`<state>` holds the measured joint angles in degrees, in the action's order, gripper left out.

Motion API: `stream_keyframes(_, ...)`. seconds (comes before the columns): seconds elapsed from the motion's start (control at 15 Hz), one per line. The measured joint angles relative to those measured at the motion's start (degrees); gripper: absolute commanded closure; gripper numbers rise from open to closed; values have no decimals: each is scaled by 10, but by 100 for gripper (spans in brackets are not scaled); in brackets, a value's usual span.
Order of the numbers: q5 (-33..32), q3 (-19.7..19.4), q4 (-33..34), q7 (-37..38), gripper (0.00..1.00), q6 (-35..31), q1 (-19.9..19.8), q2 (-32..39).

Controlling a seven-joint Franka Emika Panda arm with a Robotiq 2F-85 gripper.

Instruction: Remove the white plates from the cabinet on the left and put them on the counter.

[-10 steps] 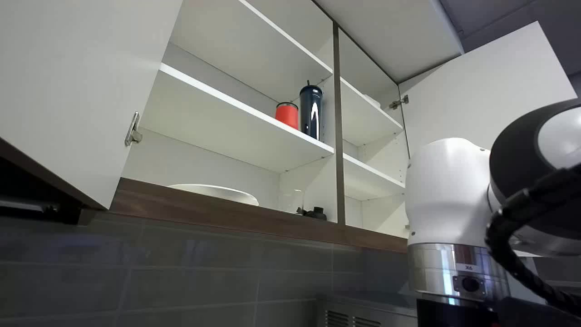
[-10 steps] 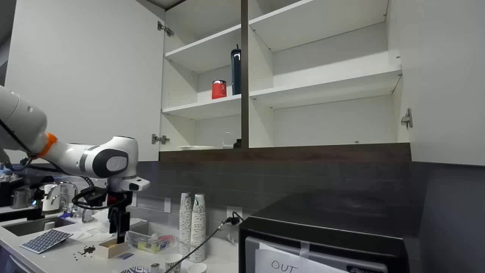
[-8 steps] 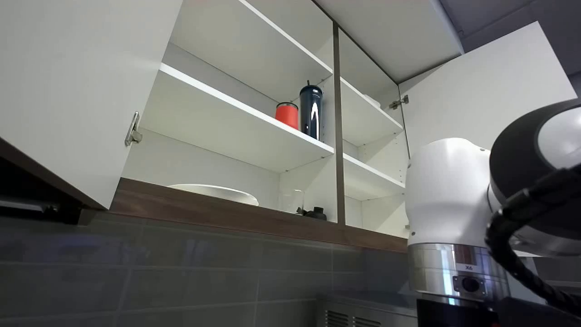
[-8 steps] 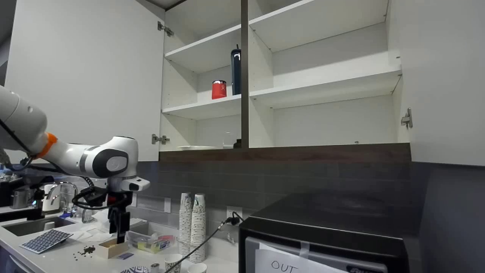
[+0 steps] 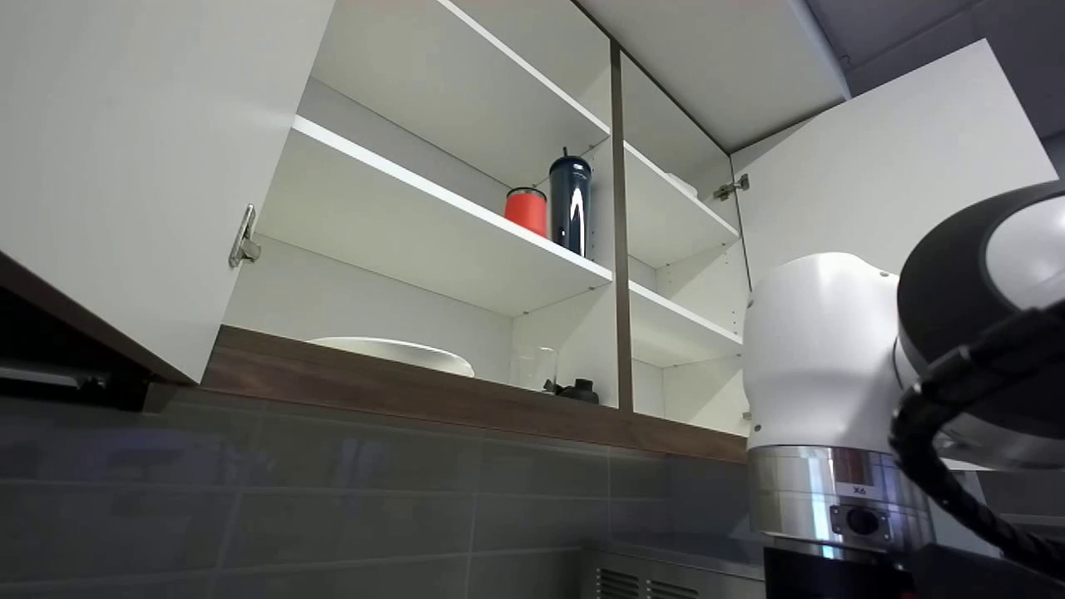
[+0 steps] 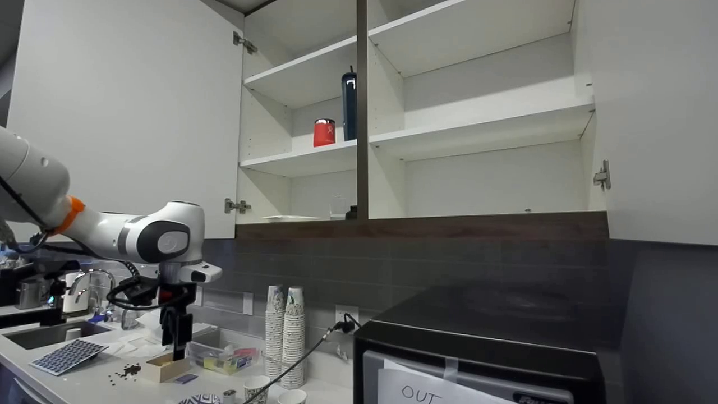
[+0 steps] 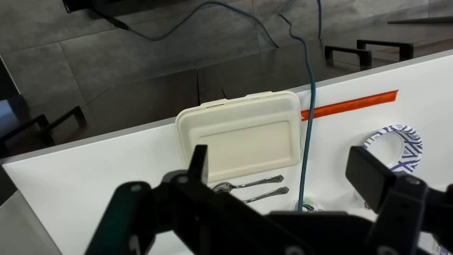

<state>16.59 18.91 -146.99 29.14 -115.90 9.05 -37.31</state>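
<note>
The white cabinet [image 5: 333, 378] stands open in both exterior views, its brown bottom edge [image 6: 482, 227] above the tiles. The white plates [image 5: 391, 353] lie on its bottom level, seen edge-on; how many cannot be told. They also show as a thin white rim in an exterior view [image 6: 291, 218]. My gripper [image 6: 178, 350] points down over the white counter [image 6: 84, 387], lower than the cabinet and apart from the plates. In the wrist view my gripper [image 7: 279, 166] is open, with its fingers wide apart and nothing between them. No plate shows in the wrist view.
A red cup [image 6: 324, 133] and dark bottle [image 6: 349, 106] stand on the middle shelf. Below are stacked paper cups [image 6: 293, 336], a clear bin [image 6: 221, 356] and a black appliance [image 6: 477, 342]. A cream container [image 7: 244, 141], spoons [image 7: 262, 181] and patterned bowl [image 7: 410, 145] lie under my gripper.
</note>
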Motion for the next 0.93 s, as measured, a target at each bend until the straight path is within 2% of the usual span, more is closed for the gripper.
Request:
stream_keyframes(0.53,0,0,0,0,0,0,0,0)
stream_keyframes(0.73,0,0,18,50,0,-15,-16,1)
stream_keyframes(0.93,0,-6,67,109,0,-24,-41,4)
